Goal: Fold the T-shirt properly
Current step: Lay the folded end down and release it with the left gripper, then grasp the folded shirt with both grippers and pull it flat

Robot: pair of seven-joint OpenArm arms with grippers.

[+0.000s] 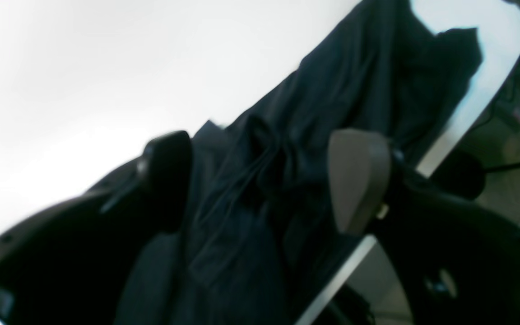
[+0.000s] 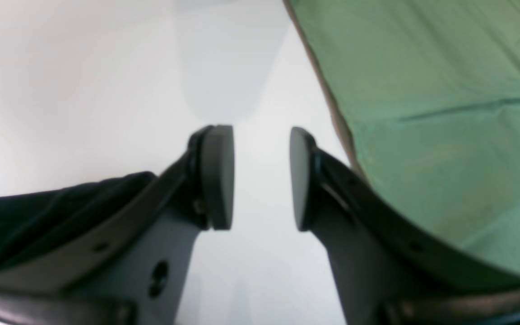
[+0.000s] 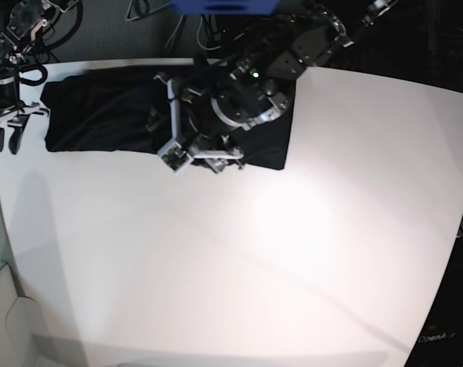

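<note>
The T-shirt (image 3: 101, 115) lay folded into a band along the surface's (image 3: 292, 252) far edge. Left fingers (image 1: 359, 180) stood released above it; right fingers (image 2: 217, 176) parted, empty. Next probably: fold crosswise.

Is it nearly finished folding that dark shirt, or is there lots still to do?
Partly done, it seems. The T-shirt lies as a long, narrow band along the table's far edge, so some folding looks done. The left gripper hovers open over it, gripping nothing; the right gripper waits open beside its end. The band probably still needs folding shorter.
</note>
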